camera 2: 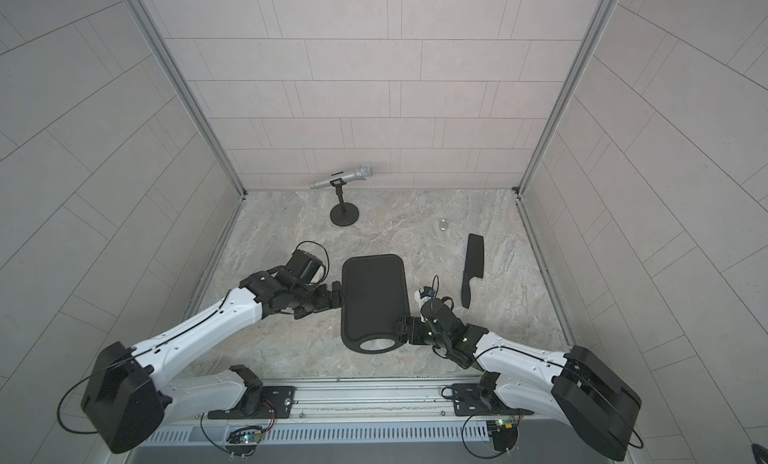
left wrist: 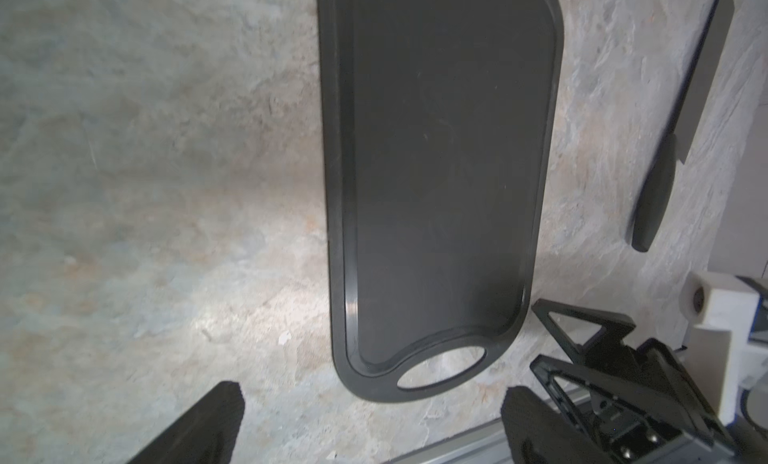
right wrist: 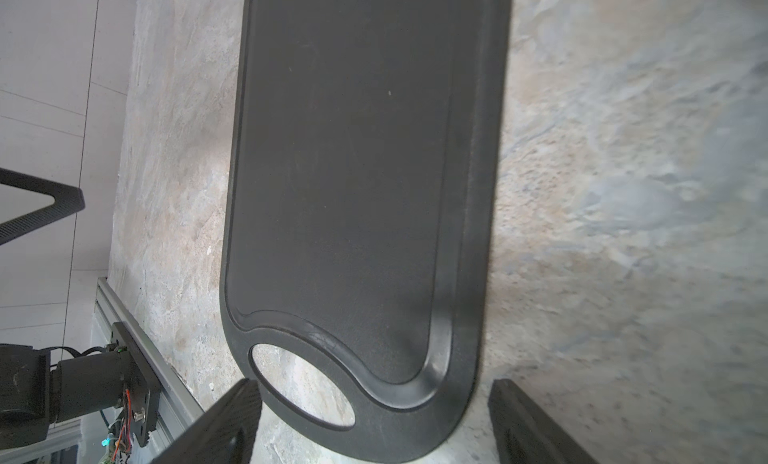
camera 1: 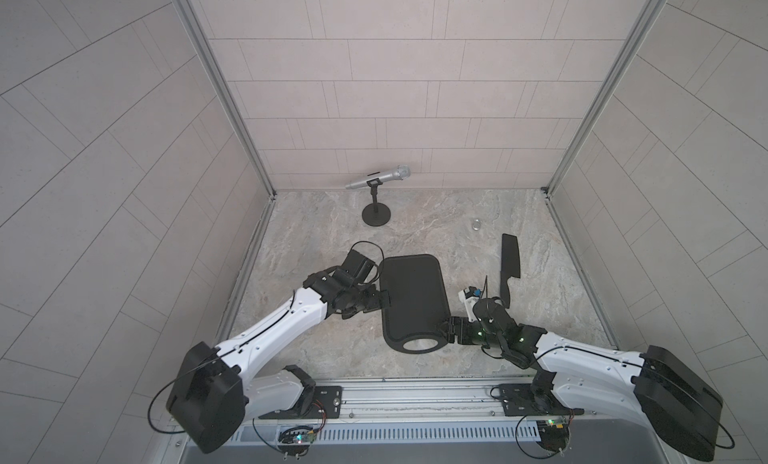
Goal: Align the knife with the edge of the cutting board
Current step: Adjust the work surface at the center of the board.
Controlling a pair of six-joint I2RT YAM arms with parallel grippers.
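Left hand: the left hand sits released at one long side of the cutting board. Its fingers are spread wide with nothing between them. It is probably there to brace the board against sliding.
Right hand: the right hand is at the opposite long side, by the end with the oval hole. Its fingers stand apart on either side of that rounded corner and are not clamped on it.
Cutting board: it lies flat on the tabletop between the two hands, so either hand can nudge or steady it.
Knife: the knife lies flat on the side of the right hand away from the board, well apart from the board. Its handle end is nearer that hand and its blade points away. Neither hand touches it.
Judged step: the hands seem to be squaring the board first, and the knife is not yet aligned.
Bystanders: a microphone on its stand is far ahead of the left hand. A small shiny piece lies near the blade tip.
Count: two hands, one board, one knife, one microphone, one stand, one shiny piece.
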